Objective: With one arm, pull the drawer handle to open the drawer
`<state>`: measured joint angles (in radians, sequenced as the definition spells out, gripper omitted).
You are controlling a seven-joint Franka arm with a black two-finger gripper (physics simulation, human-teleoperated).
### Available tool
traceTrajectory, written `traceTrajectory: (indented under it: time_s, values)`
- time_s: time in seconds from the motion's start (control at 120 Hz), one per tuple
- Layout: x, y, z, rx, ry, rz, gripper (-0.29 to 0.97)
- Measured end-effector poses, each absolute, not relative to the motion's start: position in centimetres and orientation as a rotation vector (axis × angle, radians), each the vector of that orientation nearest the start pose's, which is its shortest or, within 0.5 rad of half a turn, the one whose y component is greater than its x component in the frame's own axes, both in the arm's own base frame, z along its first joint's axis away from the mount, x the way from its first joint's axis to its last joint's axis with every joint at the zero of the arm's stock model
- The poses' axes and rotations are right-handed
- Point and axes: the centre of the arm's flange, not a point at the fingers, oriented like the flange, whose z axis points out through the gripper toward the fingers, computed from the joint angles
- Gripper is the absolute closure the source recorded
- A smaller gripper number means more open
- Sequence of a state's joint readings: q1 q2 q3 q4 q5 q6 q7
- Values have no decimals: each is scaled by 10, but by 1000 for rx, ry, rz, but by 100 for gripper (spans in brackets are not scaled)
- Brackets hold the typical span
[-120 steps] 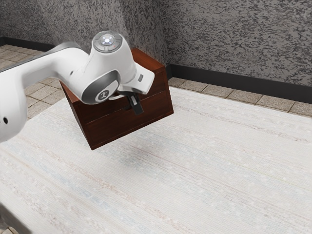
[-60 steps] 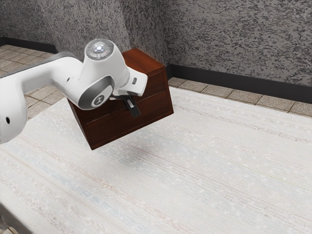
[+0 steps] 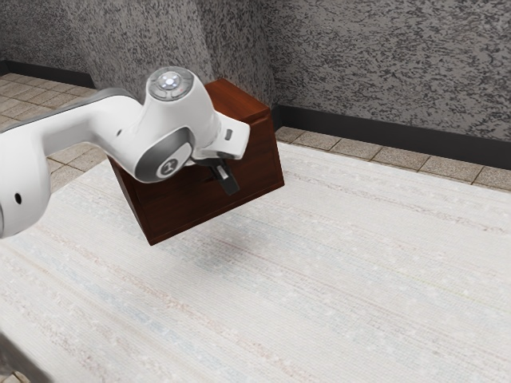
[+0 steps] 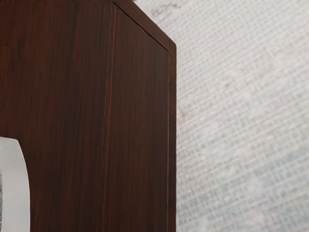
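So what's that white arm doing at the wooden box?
A white robot arm is reaching to a dark wooden drawer cabinet sitting on a pale woven surface. Its black end effector is right at the cabinet's front face, where the handle should be. The wrist view shows a pale rounded piece against that front, possibly the handle. Whether the drawer has opened can't be told.

No legible text, label or number is present; the small mark on the white arm's grey joint cap (image 3: 166, 163) cannot be read.
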<state>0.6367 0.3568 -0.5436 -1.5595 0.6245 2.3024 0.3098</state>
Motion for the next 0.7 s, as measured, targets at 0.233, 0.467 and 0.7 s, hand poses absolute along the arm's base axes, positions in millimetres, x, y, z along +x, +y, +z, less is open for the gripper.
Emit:
traceTrajectory:
  time_s: [0.233,0.467,0.7]
  values:
    - [684,105,514,-2579,638,-493,1]
    - [682,96,507,-2596,644,-487,-10]
    - [677,87,517,-2586,644,-499,7]
